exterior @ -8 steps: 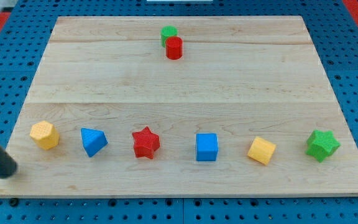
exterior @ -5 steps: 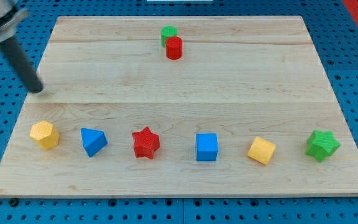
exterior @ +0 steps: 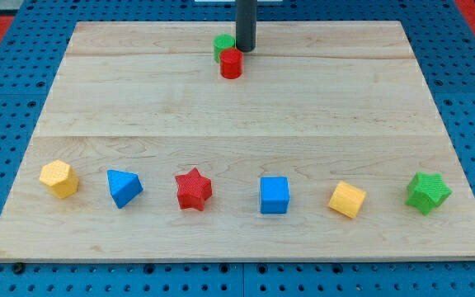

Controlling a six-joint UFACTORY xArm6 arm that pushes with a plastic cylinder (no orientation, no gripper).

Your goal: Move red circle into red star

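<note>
The small red plastic circle block sits near the view's top edge of the pale wooden surface, touching a green cylinder-like plastic block just above and to the left of it. My tip, the lower end of the dark straight rod, stands just above and to the right of the red circle, close beside it. This end effector has no jaws to spread or press; it is a plain rod and pinches nothing. The red plastic star block lies well below the red circle, slightly to the view's left.

The red circle looks light, rigid and smooth-sided, so it should slide easily but may roll off a glancing contact. I judge the best contact is its top side, pushed squarely toward the star.
</note>
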